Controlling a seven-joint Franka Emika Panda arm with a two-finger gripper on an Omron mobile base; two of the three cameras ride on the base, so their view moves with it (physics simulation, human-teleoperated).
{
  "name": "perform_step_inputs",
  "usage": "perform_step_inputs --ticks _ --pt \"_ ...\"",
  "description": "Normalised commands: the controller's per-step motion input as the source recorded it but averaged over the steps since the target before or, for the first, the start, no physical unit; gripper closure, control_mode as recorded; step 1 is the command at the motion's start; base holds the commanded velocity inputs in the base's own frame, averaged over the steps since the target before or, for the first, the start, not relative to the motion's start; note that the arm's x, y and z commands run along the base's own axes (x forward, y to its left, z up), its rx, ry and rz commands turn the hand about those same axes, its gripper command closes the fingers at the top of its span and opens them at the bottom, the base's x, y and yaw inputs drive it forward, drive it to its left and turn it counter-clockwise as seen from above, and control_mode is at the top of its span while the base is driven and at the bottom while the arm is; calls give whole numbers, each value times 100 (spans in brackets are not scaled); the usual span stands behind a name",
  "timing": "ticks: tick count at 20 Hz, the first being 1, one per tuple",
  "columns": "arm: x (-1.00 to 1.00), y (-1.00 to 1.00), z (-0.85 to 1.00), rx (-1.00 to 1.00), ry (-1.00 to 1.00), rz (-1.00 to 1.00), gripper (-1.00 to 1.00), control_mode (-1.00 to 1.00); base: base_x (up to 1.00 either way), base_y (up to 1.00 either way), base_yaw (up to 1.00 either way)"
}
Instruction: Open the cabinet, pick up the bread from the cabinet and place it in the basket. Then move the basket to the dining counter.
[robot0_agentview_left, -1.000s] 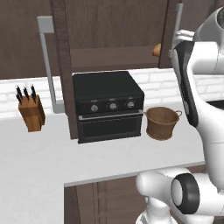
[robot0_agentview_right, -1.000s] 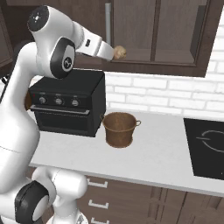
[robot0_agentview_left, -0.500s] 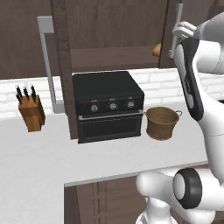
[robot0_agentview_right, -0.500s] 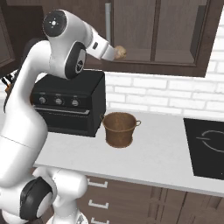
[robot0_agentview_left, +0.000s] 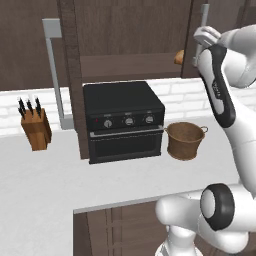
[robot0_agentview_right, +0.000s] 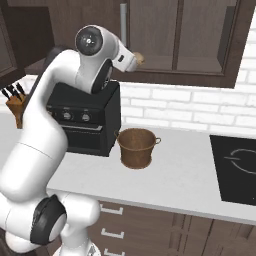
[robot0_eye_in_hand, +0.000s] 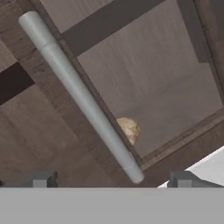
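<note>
I have the arm raised high, elbow bent, hand lifted to the cabinet (robot0_agentview_right: 200, 35) above the black oven (robot0_agentview_left: 124, 120). In the hand view the silver bar handle (robot0_eye_in_hand: 81, 97) runs diagonally between the gripper (robot0_eye_in_hand: 111, 177) tips, which stand wide apart, holding nothing. The bread (robot0_eye_in_hand: 128, 130) sits behind the glass, on the shelf. The basket (robot0_agentview_right: 136, 147) rests upright on the worktop beside the oven.

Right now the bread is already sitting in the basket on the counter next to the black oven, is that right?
Not quite. The basket does stand on the counter next to the black oven, but the right base view shows nothing in it. The bread lies on the cabinet shelf, as the hand view shows.
</note>
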Motion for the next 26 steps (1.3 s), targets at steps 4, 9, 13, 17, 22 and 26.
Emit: perform_step_inputs --ticks 4,9,13,17,22,26 --pt "16 -11 0 6 0 12 -100 -100 0 0 0" --pt "41 -5 0 2 0 9 -100 -100 0 0 0" --pt "47 0 -6 0 0 6 -100 -100 0 0 0" --pt "46 0 -8 0 0 4 -100 -100 0 0 0" --pt "46 0 -6 0 0 3 -100 -100 0 0 0" --pt "43 0 -8 0 0 1 -100 -100 0 0 0"
